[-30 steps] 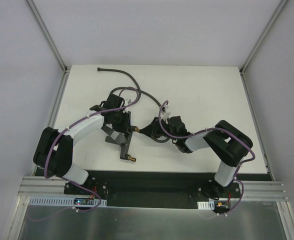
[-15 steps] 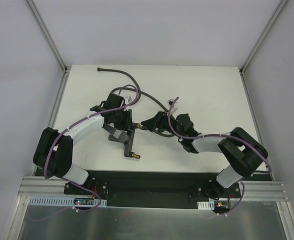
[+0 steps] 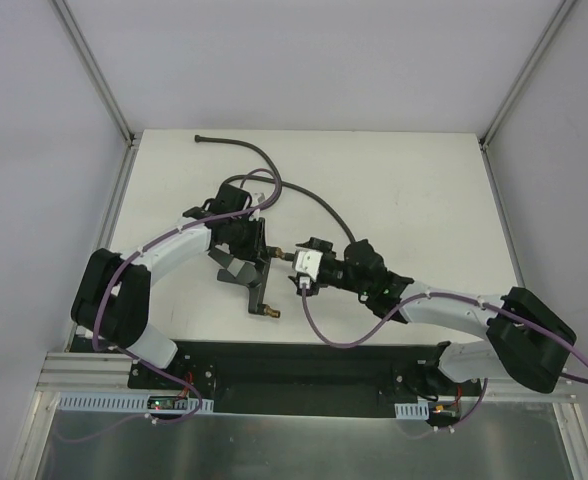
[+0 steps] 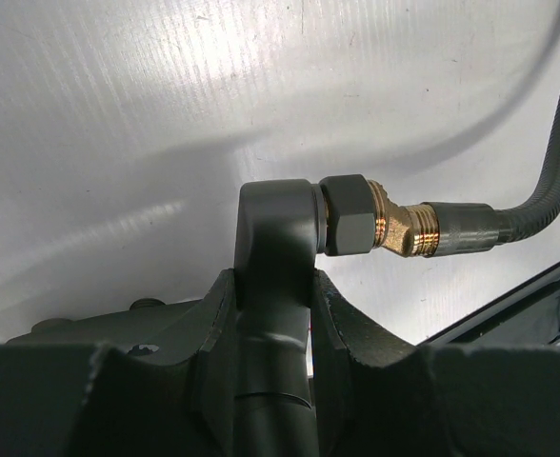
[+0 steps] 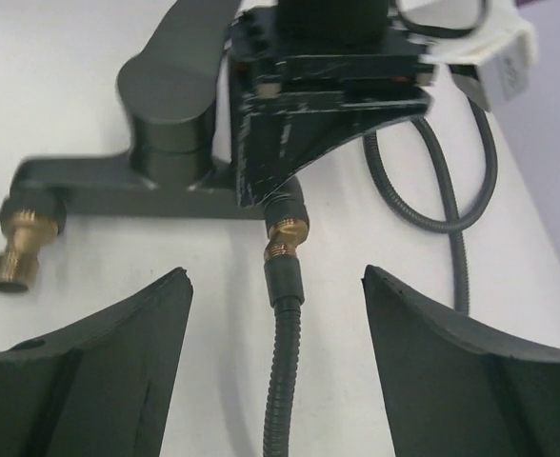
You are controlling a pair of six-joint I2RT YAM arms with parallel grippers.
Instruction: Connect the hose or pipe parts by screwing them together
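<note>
The dark grey forked fitting (image 4: 270, 214) is gripped on one arm by my left gripper (image 4: 272, 278), which is shut on it. From above, the fitting (image 3: 257, 290) hangs from the left gripper (image 3: 251, 247), and its free brass end (image 3: 271, 311) points to the right. The hose's brass nut (image 4: 406, 228) sits on the fitting's other end, slightly crooked. The long grey hose (image 3: 274, 172) loops across the table. My right gripper (image 5: 275, 274) is open, its fingers well apart on either side of the hose (image 5: 282, 324), just behind the nut (image 5: 287, 238), touching nothing.
The hose's far end (image 3: 200, 138) lies near the table's back left corner. A purple cable (image 3: 319, 330) sags from the right wrist toward the black base strip (image 3: 294, 358). Metal frame posts (image 3: 104, 90) stand at the back corners.
The right gripper has opened and let go of the hose's end nut. Its wrist has rolled over and its elbow has swung out to the lower right. The left gripper kept its grip.
</note>
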